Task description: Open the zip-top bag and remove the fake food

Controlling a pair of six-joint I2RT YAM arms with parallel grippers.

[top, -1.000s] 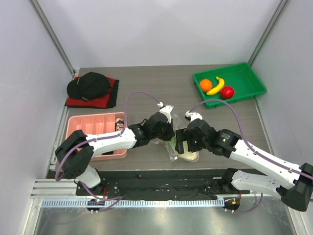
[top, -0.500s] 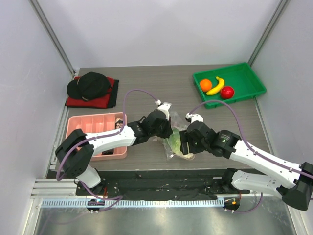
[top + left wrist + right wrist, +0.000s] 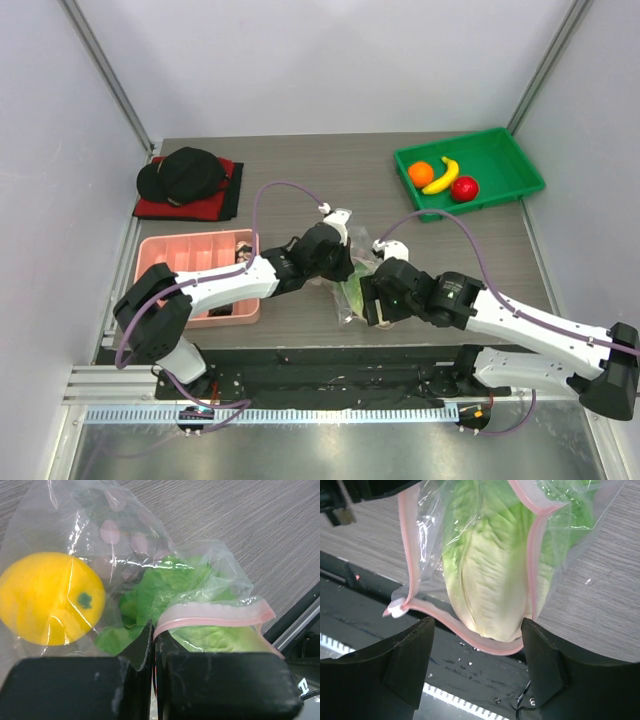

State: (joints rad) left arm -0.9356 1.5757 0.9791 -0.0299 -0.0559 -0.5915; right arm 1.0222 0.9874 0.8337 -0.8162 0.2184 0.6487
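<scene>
Zip-top bag (image 3: 427, 540) lies at the near middle of the table (image 3: 300, 180), mouth open, largely masked by both arms from above. Inside: cabbage (image 3: 485, 580), its pale base at the mouth, and lemon (image 3: 50, 597) deeper in. Left gripper (image 3: 152, 645) is clamped on the plastic beside the pink strip. Right gripper (image 3: 476, 652) has its fingers set wide either side of the cabbage base; contact cannot be confirmed. Banana (image 3: 441, 176), orange (image 3: 421, 173) and red fruit (image 3: 464, 188) lie in the green tray (image 3: 505, 150).
</scene>
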